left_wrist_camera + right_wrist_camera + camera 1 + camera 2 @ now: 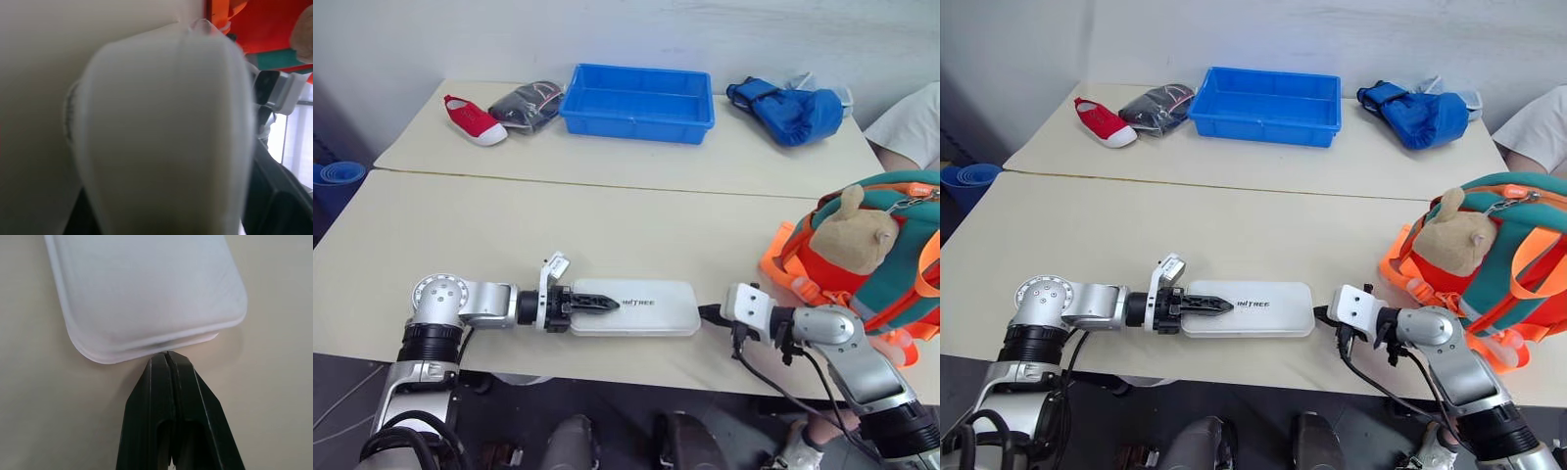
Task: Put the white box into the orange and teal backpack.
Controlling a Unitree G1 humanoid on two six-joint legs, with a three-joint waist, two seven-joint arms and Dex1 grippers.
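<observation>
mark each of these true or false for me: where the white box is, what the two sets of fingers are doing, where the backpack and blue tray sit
1. The white box lies flat on the table. True.
2. The white box is inside the orange and teal backpack. False: it lies on the table, left of the backpack.
3. The right gripper has its fingers shut at the box's end. True.
4. The left gripper hangs above the blue tray. False: its fingers reach over the box's other end.
5. The blue tray holds a red shoe. False: the red shoe lies beside it.

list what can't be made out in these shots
- Backpack: opening not shown in the head views; right side cut by the frame edge.
- Left gripper: one finger lies over the box; any finger beneath is hidden.
- Left wrist view: box blurs out the fingers.
- Box lettering: too small to read.
</observation>
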